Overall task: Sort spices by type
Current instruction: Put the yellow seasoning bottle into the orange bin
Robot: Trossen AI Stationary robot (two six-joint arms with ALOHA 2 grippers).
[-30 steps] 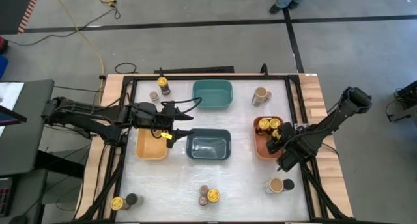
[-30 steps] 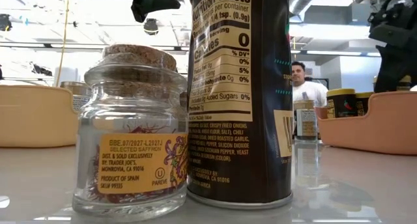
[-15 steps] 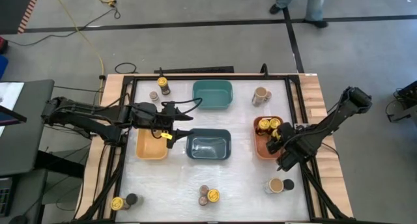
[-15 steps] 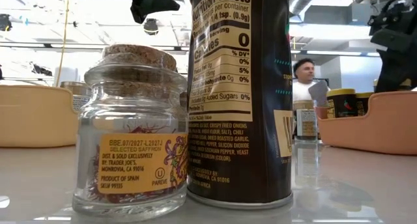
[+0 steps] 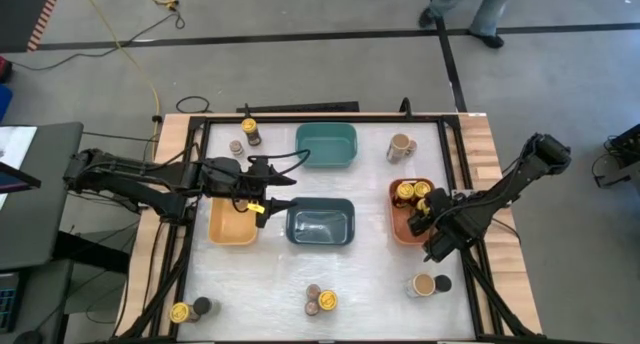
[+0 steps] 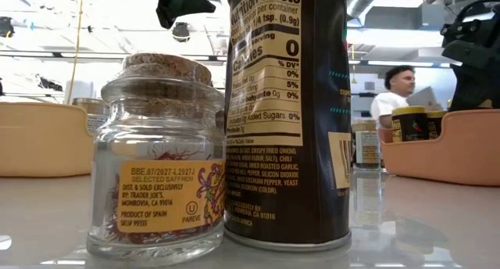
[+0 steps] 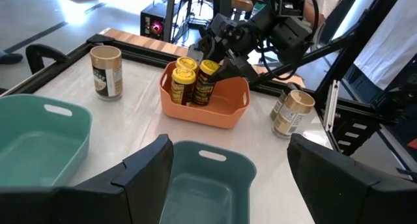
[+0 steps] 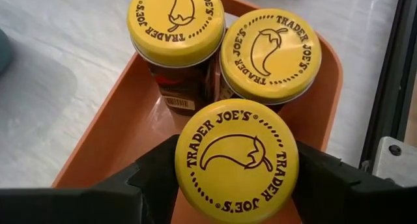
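A yellow-lidded jar (image 8: 237, 161) sits clamped between the right gripper (image 8: 228, 175)'s 2 fingers inside the orange bin (image 8: 117, 129), 2 more yellow-lidded jars (image 8: 176, 25) touching it toward 12 o'clock, while the left gripper (image 5: 285, 192) hangs open at the table's 9 o'clock.

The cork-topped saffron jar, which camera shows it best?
The low view: the saffron jar stands close up, cork stopper and label readable, beside a dark spice jar. The high view shows only its small brown top. Neither wrist view shows it.
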